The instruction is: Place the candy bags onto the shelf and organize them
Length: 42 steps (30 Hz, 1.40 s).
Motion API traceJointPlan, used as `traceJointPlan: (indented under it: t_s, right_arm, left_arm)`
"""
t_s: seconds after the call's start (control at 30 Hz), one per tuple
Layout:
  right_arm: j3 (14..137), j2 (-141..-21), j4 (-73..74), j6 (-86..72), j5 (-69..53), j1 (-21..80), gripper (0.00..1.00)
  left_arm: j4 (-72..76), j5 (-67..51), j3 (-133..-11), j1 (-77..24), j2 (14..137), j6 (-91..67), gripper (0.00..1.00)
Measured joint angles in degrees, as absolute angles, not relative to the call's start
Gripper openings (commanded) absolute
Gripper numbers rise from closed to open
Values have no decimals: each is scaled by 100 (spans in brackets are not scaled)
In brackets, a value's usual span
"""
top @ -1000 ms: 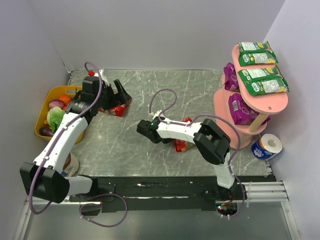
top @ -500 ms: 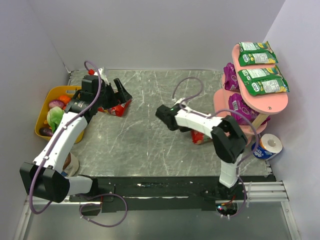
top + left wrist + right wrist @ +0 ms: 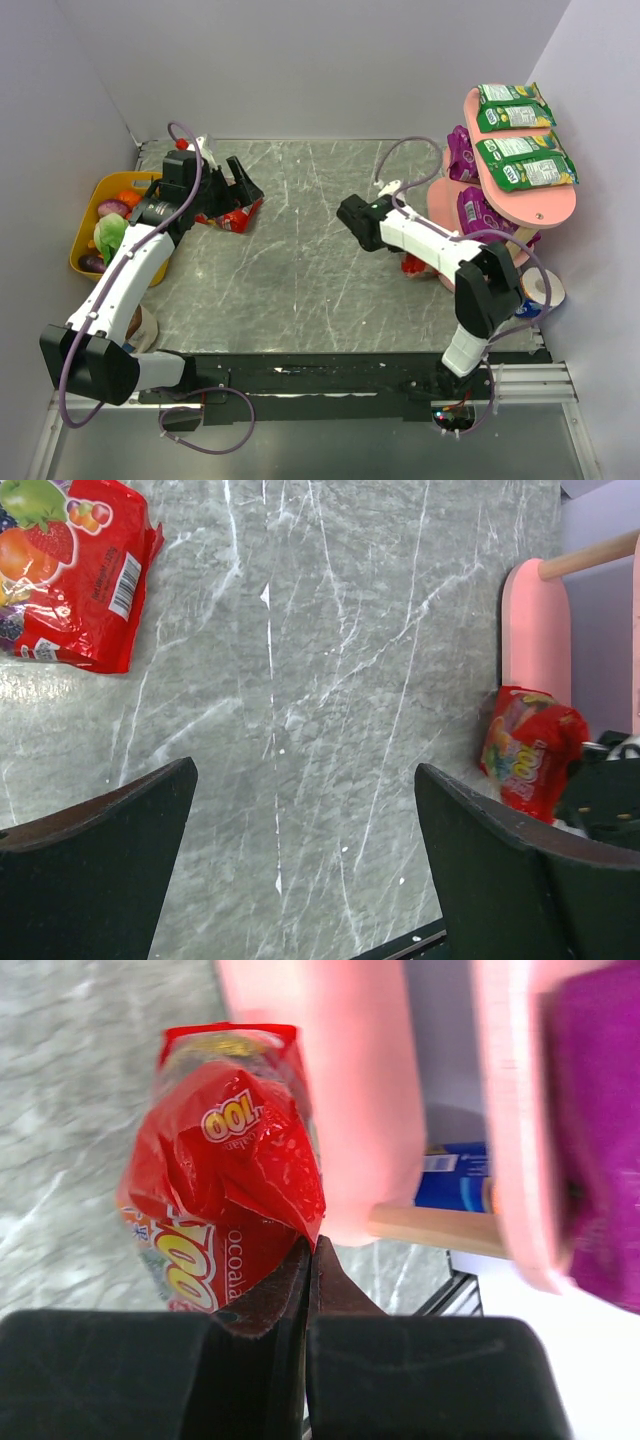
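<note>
Because the red bag (image 3: 220, 1160) is a light, soft, glossy packet that crumples rather than holding its shape, we judge it best taken by a flat sealed edge; the right jaws are pressed together on a fold of film near one end, the rest bunched and hanging free. It hangs just beside the bottom board (image 3: 350, 1090) of the shelf (image 3: 545, 205), low over the table (image 3: 300, 260), not yet resting on any tier. With so thin a pinch on slick film, we think it could slip if swung sharply. Green bags (image 3: 520, 165) lie on the top board and purple bags (image 3: 480, 215) on the middle one, so the bottom tier looks to us like the place for the red pair. The overhanging upper boards and a pale post (image 3: 430, 1228) crowd the way in, and a blue-and-white roll (image 3: 535, 295) stands close by the base. The left jaws are spread wide, holding nothing, above the table near the second red bag (image 3: 75, 570), which lies flat. A yellow bowl (image 3: 82, 245) of toy vegetables (image 3: 112, 232) sits at the far left, well apart.
</note>
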<state>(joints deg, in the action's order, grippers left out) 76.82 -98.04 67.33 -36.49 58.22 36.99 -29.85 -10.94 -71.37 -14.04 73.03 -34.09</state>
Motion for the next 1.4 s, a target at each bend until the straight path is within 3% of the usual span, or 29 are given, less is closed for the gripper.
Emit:
traceJointPlan:
  t_s: [0.57, 1.4]
  right_arm:
    - [6971, -8733, 6375, -2838, 6243, 2963, 0]
    - [6265, -10180, 4624, -2053, 6193, 2021, 0]
  left_arm:
    - [-2976, -1216, -7137, -1404, 7400, -3409, 97]
    - [-3011, -1282, -7338, -1363, 7526, -3345, 96]
